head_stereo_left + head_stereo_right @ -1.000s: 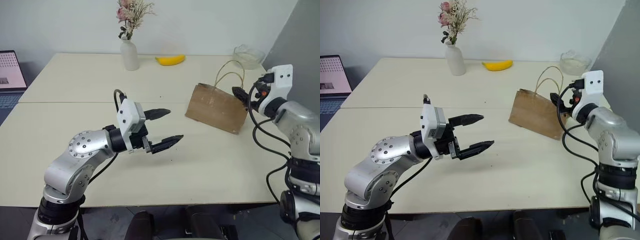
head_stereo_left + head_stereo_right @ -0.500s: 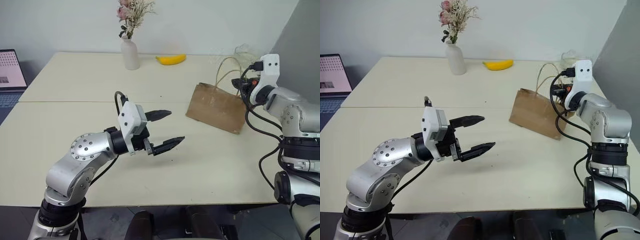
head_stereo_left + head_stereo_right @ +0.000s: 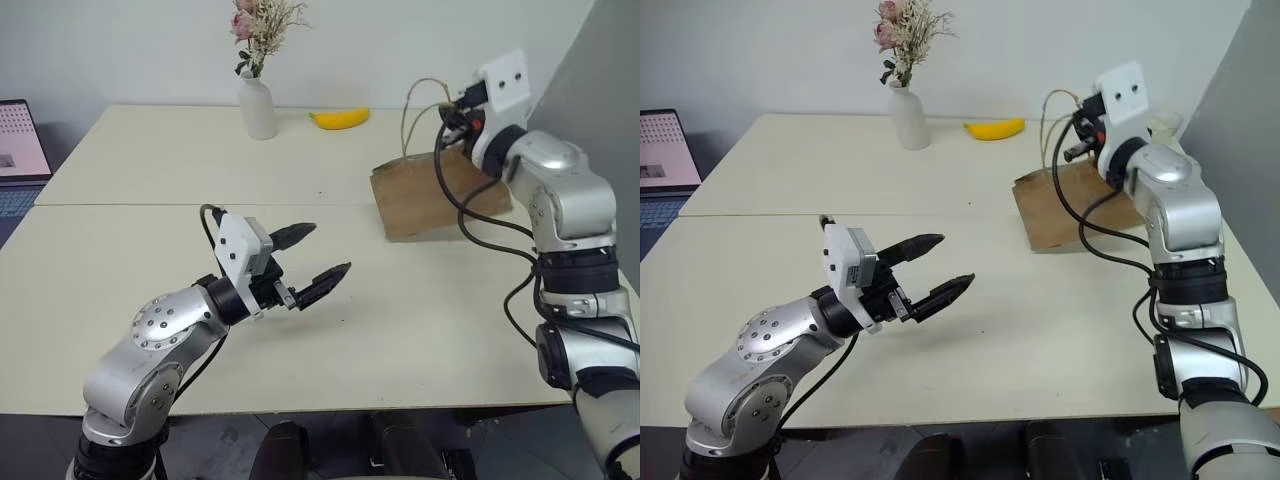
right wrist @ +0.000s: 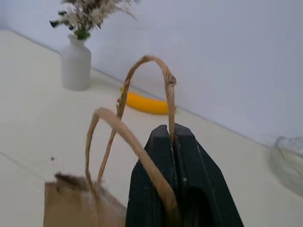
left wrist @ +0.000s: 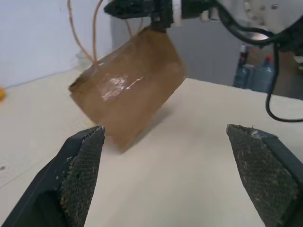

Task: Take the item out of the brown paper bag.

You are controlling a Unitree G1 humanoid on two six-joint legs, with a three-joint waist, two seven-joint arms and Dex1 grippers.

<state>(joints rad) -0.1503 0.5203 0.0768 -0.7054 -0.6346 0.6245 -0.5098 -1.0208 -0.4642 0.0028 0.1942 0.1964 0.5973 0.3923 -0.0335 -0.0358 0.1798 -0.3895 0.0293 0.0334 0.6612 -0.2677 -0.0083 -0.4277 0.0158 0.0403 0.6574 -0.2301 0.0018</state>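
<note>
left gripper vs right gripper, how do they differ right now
The left gripper is open, fingers spread and holding nothing; the right gripper is shut on a cord handle of the brown paper bag. The left gripper is held well above the bare table near its front; the right gripper is raised above the bag, which hangs tilted with one corner lifted. Both have two black fingers and a white camera block on the wrist.

Bright, even indoor light — soft shadows on table (image 3: 420, 330); wrist views slightly blurred.
</note>
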